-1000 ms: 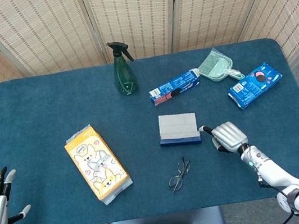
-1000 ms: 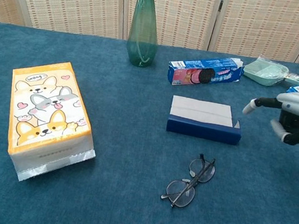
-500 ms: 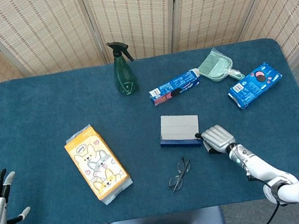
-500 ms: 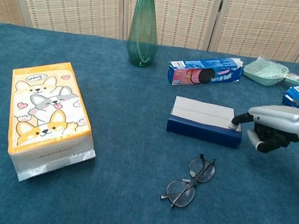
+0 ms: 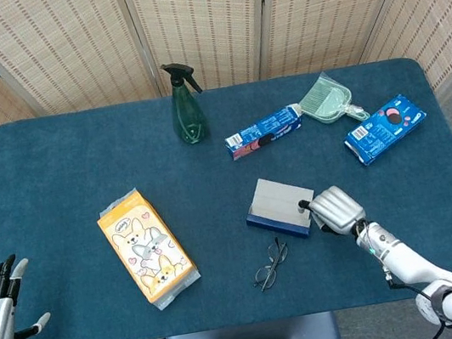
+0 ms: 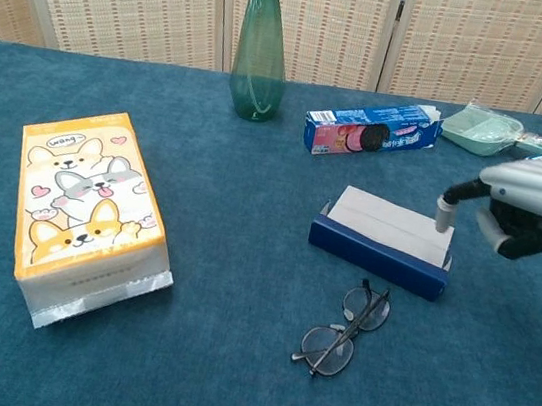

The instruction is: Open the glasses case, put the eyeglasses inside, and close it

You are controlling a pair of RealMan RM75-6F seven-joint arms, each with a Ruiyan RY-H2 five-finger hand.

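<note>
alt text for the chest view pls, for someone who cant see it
The robot's silver right hand touches one fingertip to the top right corner of a closed navy-and-grey glasses case, skewed on the blue tablecloth. Folded wire-rimmed eyeglasses lie just in front.

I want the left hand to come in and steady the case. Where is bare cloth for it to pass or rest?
Bare cloth lies between the snack bag and the glasses case, and left of the eyeglasses along the near edge. It is crowded at the case's right end, where the right hand touches it, eyeglasses just in front.
</note>
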